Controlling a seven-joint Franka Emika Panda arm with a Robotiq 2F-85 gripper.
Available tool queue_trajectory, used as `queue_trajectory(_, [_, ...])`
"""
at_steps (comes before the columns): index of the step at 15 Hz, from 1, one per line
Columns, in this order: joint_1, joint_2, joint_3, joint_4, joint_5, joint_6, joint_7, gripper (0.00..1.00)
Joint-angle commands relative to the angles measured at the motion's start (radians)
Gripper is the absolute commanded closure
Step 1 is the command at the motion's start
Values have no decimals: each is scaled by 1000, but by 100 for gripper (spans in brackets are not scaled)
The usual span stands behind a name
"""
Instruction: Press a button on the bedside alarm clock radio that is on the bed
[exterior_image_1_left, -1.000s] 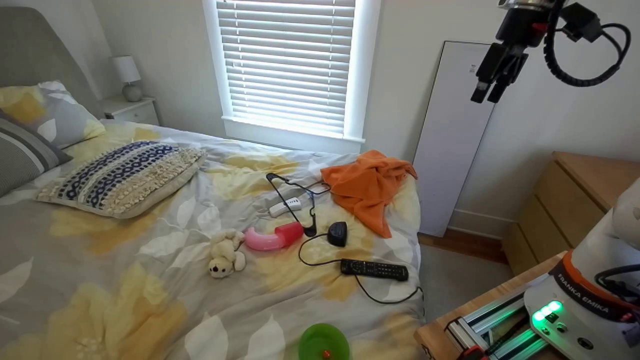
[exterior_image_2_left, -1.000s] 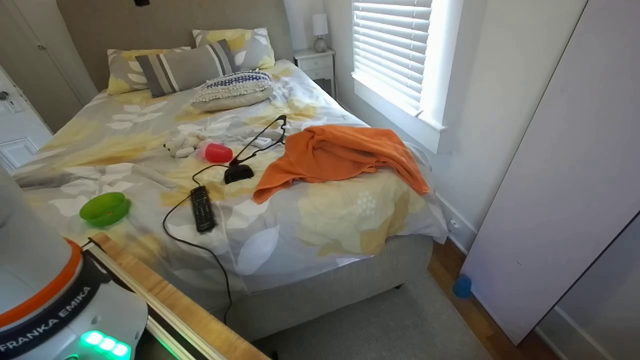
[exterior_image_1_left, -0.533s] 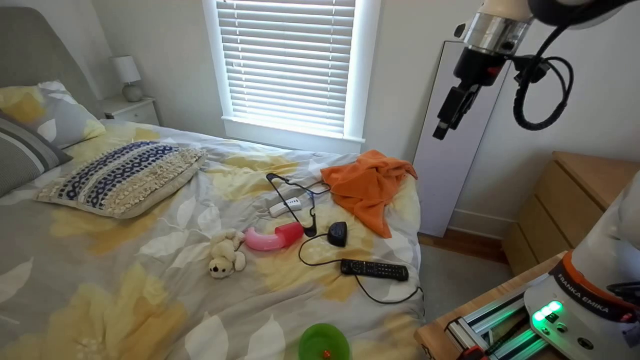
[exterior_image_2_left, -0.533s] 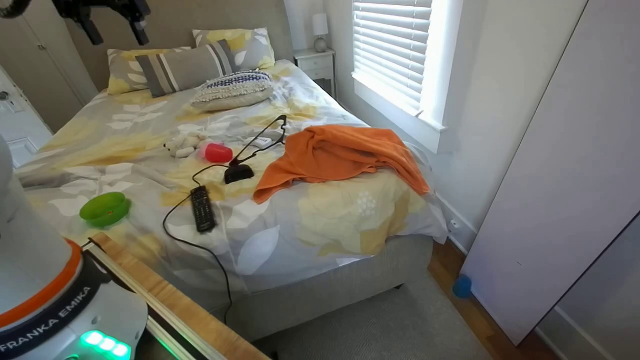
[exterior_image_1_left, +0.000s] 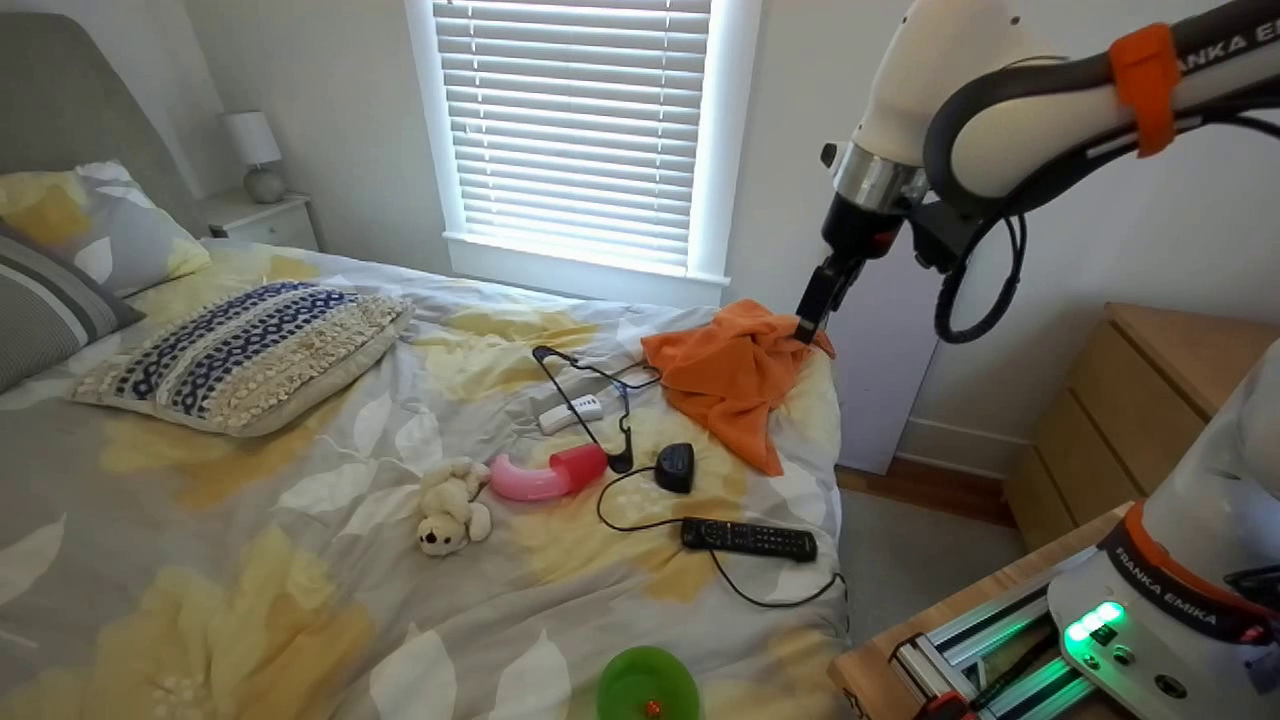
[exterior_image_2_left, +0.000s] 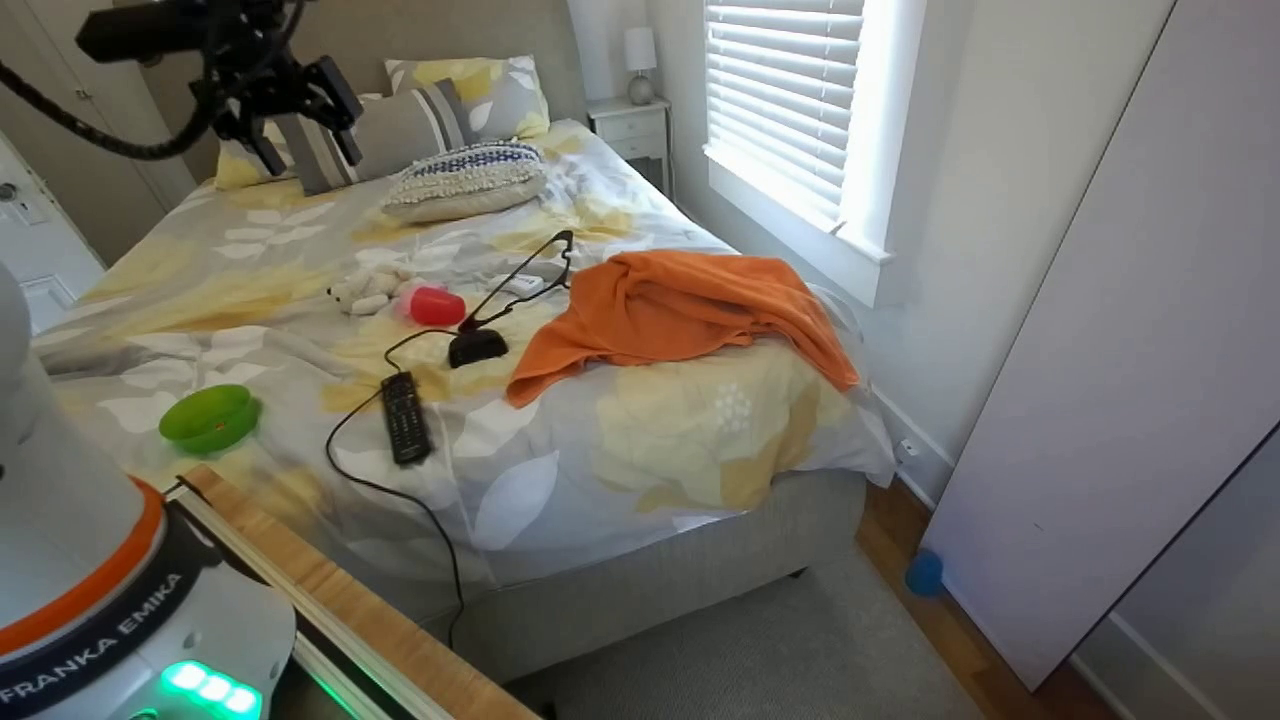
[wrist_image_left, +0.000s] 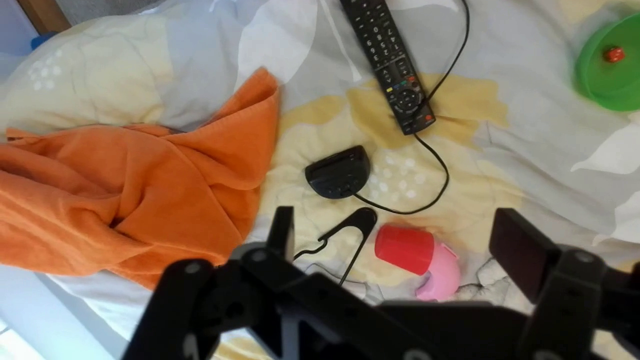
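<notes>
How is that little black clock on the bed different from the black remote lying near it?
The clock is stubby with one rounded side, while the remote is a longer, slim bar. The remote has rows of keys, some coloured; the clock shows no such rows. A thin cord comes out of the clock, whereas the remote lies across that cord's path. Both are black and lie on the bed.
</notes>
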Motion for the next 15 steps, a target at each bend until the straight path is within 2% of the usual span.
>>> queue_trajectory(1, [-34, 164, 51, 18, -121, 126, 111, 0])
queue_trajectory(5, [-78, 318, 93, 54, -293, 243, 247, 0])
queue_trajectory(8, [-112, 420, 86, 117, -425, 264, 355, 0])
queue_trajectory(11, [-113, 526, 64, 201, -562, 249, 453, 0])
queue_trajectory(13, [-90, 589, 39, 249, -631, 247, 513, 0])
queue_trajectory(15, [-61, 643, 9, 284, -659, 248, 560, 0])
